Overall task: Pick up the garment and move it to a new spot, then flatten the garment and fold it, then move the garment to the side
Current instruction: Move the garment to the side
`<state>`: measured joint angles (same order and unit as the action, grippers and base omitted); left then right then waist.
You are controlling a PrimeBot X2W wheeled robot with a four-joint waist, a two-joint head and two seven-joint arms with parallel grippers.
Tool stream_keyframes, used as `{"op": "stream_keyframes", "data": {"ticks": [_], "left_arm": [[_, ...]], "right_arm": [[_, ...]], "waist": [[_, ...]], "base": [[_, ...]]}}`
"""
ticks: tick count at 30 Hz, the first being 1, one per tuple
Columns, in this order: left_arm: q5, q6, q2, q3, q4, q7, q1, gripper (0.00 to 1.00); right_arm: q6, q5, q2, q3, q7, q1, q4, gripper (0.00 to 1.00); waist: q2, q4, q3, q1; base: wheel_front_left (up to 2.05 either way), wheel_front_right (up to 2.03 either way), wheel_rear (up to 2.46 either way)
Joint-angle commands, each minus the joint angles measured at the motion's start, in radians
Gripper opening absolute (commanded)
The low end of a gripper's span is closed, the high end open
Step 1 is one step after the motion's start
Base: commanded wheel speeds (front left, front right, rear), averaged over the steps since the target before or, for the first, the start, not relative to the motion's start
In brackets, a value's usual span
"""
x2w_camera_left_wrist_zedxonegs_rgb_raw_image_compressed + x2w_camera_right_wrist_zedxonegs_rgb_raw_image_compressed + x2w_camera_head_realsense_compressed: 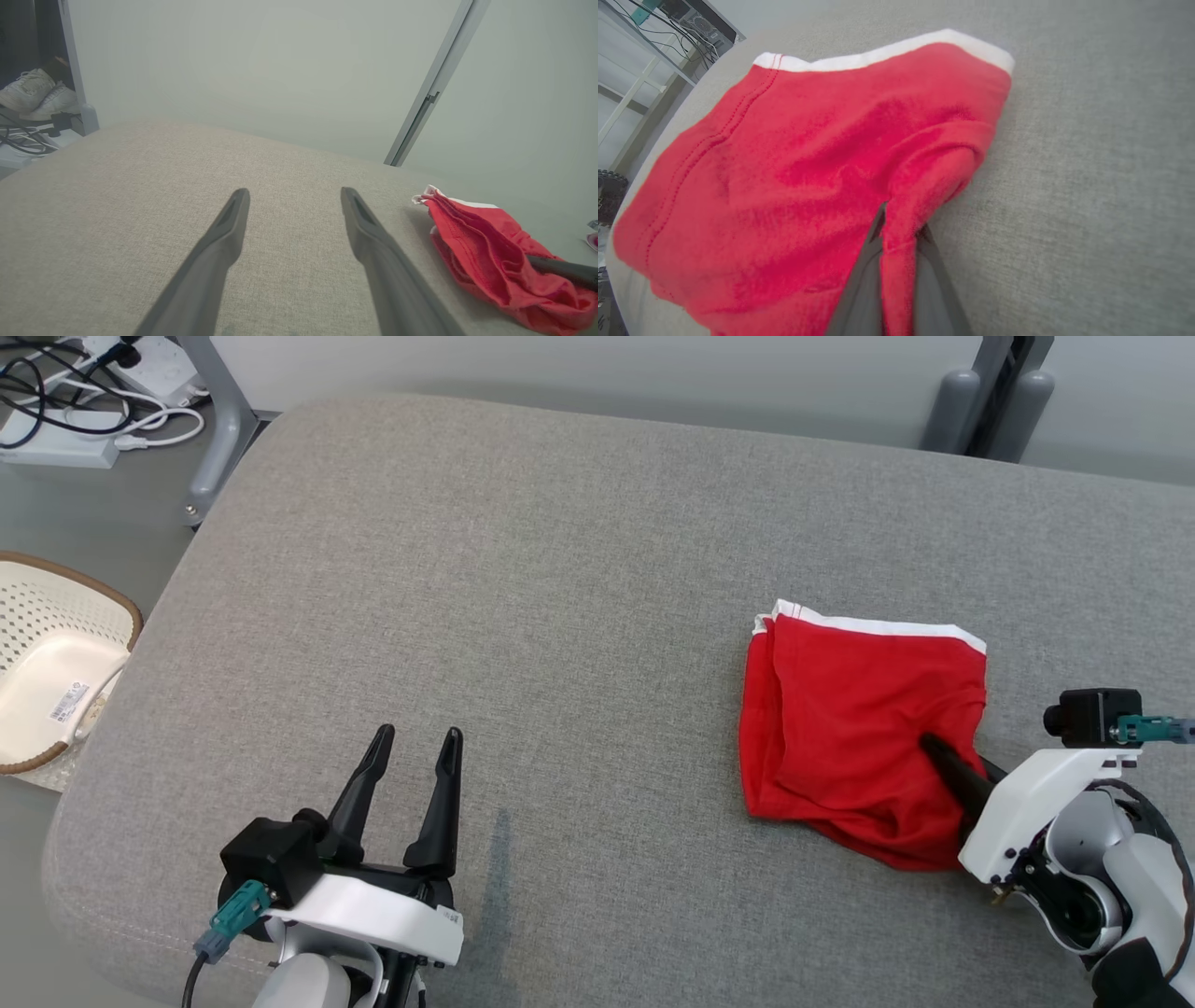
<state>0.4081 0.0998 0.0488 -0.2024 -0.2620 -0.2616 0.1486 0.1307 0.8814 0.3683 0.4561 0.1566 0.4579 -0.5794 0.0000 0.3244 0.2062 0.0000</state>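
Right wrist view: right claw (899,224) pinches folded red knit garment (784,163); left claw (417,737) apart.

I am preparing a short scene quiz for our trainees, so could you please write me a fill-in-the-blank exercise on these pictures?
1. The right gripper has its fingers pinched on a fold of the red ____.
2. The garment lies on the grey cushion and has a band along one edge coloured ____.
3. The left gripper hovers over the cushion with its fingers apart, holding ____.

Missing words: garment; white; nothing.
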Motion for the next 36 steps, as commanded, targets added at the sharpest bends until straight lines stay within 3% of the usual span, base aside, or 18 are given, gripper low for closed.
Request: {"op": "stream_keyframes", "data": {"ticks": [1,10,19,26,32,36], "left_arm": [[-0.002,-0.004,0.004,0.001,-0.001,-0.003,0.006,1.0],[-0.006,-0.002,0.004,0.008,0.008,-0.003,-0.014,1.0],[0.009,0.014,0.004,-0.039,0.046,-0.003,0.008,1.0],[-0.007,0.022,0.004,-0.093,0.07,-0.003,0.051,1.0],[-0.028,0.028,0.005,-0.135,0.079,-0.003,0.122,1.0],[-0.041,0.03,0.005,-0.172,0.068,-0.003,0.17,1.0]], "right_arm": [[0.0,0.0,0.016,0.016,-0.022,0.008,0.001,0.0],[0.0,-0.098,0.1,0.147,-0.116,0.047,0.0,0.0],[0.0,-0.189,0.214,0.256,-0.125,0.137,0.015,0.0],[-0.001,-0.278,0.388,0.395,-0.102,0.26,0.116,0.0],[0.0,-0.275,0.551,0.416,-0.079,0.36,0.178,0.0],[0.0,-0.311,0.626,0.414,-0.069,0.401,0.188,0.0]], "waist": [[0.0,-0.002,-0.007,0.0],[0.0,-0.032,-0.036,0.0],[0.0,-0.122,-0.015,0.0],[0.0,-0.226,0.036,0.0],[0.0,-0.31,0.121,0.0],[0.0,-0.334,0.179,0.0]], "base": [[0.0,0.0,0.0],[0.0,0.0,0.0],[0.0,0.0,0.0],[0.0,0.0,0.0],[0.0,0.0,0.0],[0.0,0.0,0.0]]}}
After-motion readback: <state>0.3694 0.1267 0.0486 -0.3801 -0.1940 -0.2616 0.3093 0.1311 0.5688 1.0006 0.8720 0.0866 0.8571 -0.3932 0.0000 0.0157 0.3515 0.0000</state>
